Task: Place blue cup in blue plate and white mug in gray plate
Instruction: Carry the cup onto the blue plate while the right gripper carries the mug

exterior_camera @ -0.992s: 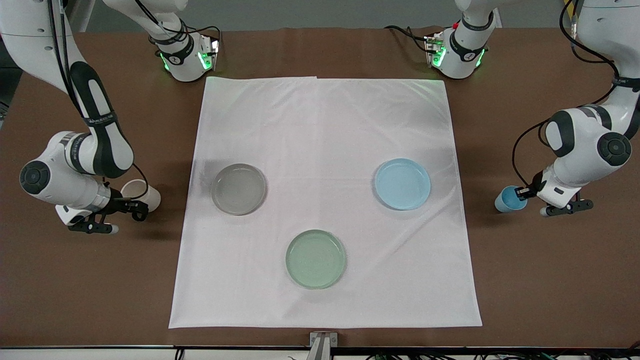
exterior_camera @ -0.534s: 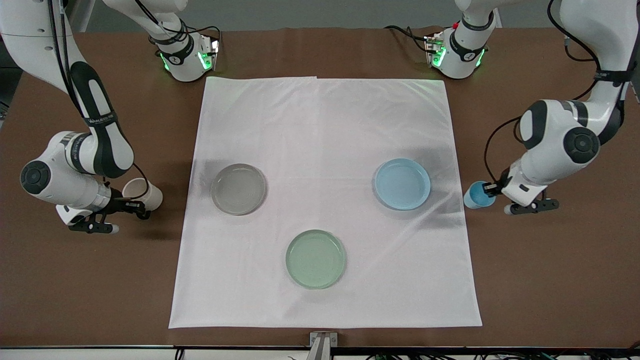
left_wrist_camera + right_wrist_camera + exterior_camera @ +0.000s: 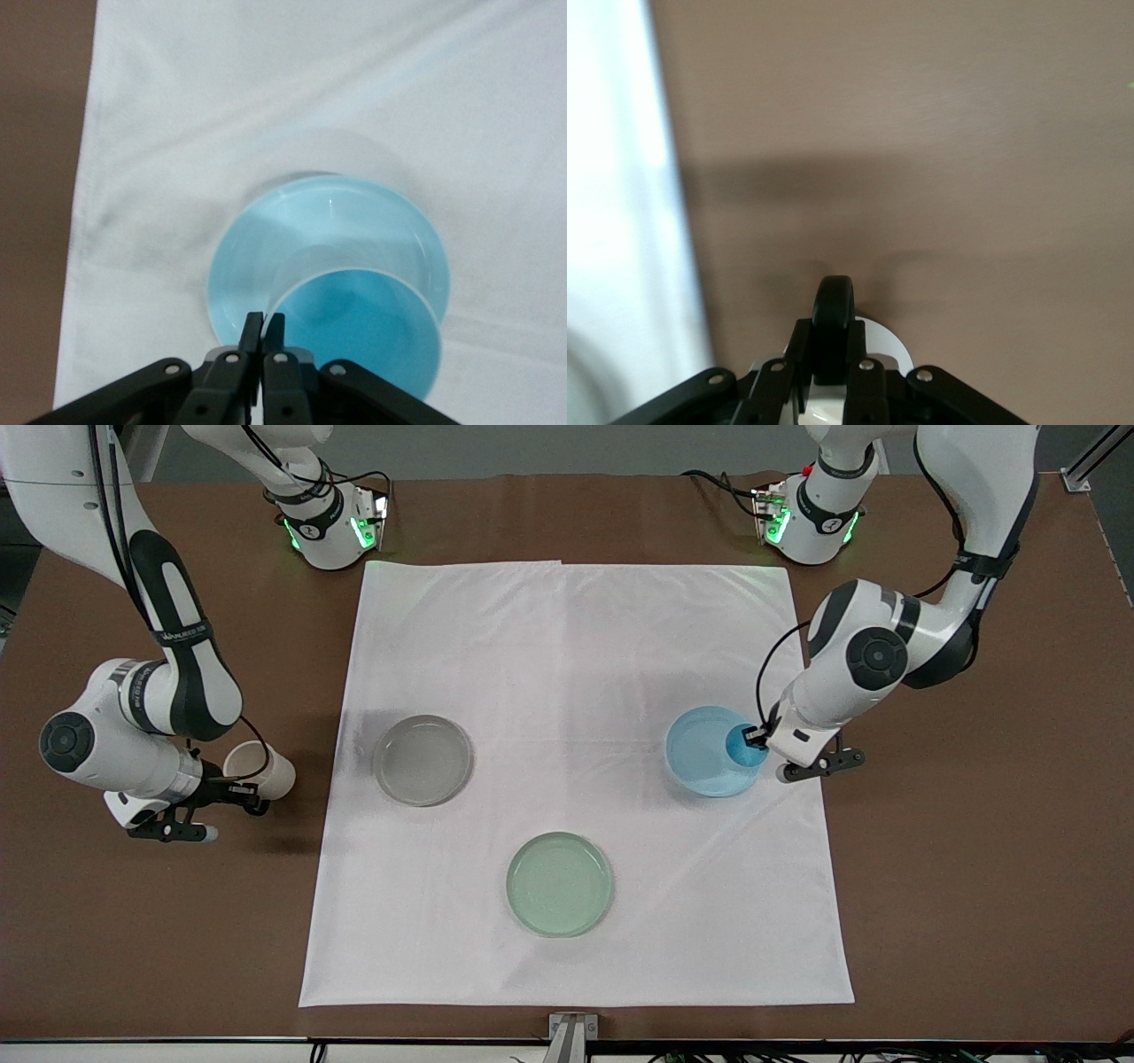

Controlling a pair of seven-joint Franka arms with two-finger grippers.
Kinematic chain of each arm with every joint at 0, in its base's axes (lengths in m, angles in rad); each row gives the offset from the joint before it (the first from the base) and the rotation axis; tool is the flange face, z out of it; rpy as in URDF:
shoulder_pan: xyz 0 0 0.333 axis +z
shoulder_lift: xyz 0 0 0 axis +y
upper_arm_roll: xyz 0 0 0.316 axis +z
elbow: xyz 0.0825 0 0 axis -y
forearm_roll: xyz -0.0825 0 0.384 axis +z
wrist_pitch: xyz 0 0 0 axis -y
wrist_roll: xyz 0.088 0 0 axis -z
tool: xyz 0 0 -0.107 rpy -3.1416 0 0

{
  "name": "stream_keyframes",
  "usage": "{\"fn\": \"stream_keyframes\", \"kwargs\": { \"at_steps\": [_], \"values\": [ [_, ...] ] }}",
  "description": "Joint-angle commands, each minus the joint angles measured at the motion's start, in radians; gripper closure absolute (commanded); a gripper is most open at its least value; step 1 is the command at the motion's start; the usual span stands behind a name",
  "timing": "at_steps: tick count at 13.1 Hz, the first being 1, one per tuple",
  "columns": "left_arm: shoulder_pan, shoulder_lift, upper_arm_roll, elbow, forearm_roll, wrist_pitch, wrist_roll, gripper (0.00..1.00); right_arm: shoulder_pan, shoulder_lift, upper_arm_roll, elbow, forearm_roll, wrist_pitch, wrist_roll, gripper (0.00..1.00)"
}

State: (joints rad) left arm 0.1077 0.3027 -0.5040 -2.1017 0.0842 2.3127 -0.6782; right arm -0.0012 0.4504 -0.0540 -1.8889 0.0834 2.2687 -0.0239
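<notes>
My left gripper [image 3: 755, 737] is shut on the rim of the blue cup [image 3: 742, 747] and holds it over the blue plate [image 3: 704, 753]. In the left wrist view the cup [image 3: 368, 332] hangs above the plate [image 3: 257, 257], its rim pinched between my fingers [image 3: 263, 329]. My right gripper [image 3: 232, 786] is shut on the black handle of the white mug [image 3: 261, 771], above the brown table toward the right arm's end. The right wrist view shows the handle [image 3: 834, 319] between my fingers. The gray plate [image 3: 423, 760] lies on the white cloth.
A pale green plate [image 3: 559, 883] lies on the white cloth [image 3: 576, 646], nearer the front camera than the other two plates. Brown table [image 3: 974, 886] surrounds the cloth. Both arm bases stand at the table's edge farthest from the camera.
My left gripper has carried the blue cup from over the brown table onto the cloth, over the blue plate. My right gripper with the white mug has shifted slightly toward the cloth.
</notes>
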Motion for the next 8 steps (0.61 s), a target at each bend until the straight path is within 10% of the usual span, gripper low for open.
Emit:
{"fn": "stream_keyframes", "kwargs": {
  "at_steps": [1,3,6,8],
  "values": [
    [0.003,0.055,-0.001,0.003,0.012,0.048,-0.03,1.0,0.099,-0.045,0.011,0.01,0.041,-0.058,0.163,1.0],
    [0.003,0.075,-0.001,0.008,0.012,0.06,-0.047,0.94,0.171,-0.044,0.02,0.008,0.079,-0.051,0.219,1.0],
    [0.01,0.07,0.001,0.017,0.012,0.059,-0.047,0.0,0.262,-0.042,0.02,0.001,0.115,-0.025,0.3,1.0],
    [0.014,0.046,0.001,0.063,0.012,0.022,-0.047,0.0,0.303,-0.041,0.019,0.001,0.113,-0.015,0.335,1.0]
  ]
}}
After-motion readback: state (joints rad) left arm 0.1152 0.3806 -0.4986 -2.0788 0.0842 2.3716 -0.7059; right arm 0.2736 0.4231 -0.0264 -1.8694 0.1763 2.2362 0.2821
